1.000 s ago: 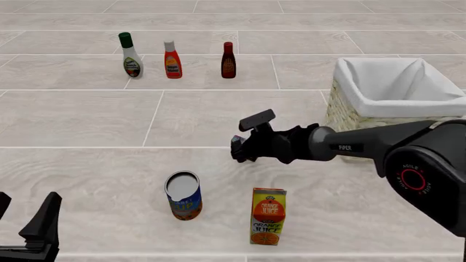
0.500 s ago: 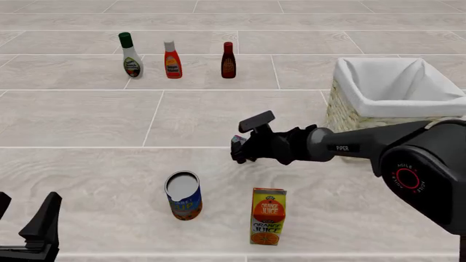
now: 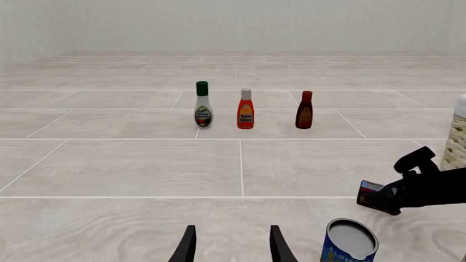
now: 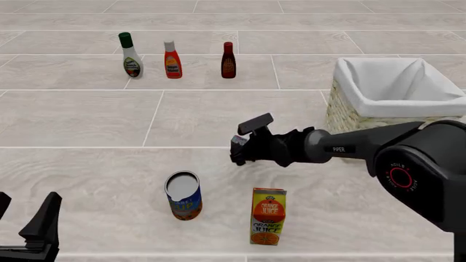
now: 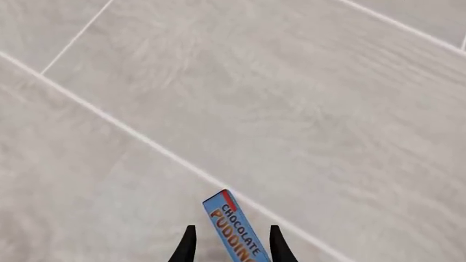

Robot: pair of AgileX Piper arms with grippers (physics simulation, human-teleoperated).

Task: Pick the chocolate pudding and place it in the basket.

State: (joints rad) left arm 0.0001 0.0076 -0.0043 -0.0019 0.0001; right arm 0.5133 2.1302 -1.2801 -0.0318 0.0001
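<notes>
The chocolate pudding (image 4: pixel 237 141) is a small box with a blue edge, standing on the floor between the open fingers of my right gripper (image 4: pixel 237 149), not yet held, left of the basket (image 4: pixel 339 112). In the right wrist view the box (image 5: pixel 234 226) sits between the two fingers, and the gripper (image 5: pixel 229 243) is still open around it. The left wrist view shows the box (image 3: pixel 371 192) at the right gripper (image 3: pixel 389 201). The cream wicker basket has a white cloth lining and stands at the right. My left gripper (image 4: pixel 22 221) is open and empty at the near left corner.
A blue-labelled can (image 4: pixel 183 195) and an orange juice carton (image 4: pixel 267 216) stand near the front, below the right gripper. Three sauce bottles (image 4: pixel 172 60) stand in a row at the far left.
My right gripper, open around the pudding, has tilted and dropped very slightly. The left arm has not moved.
</notes>
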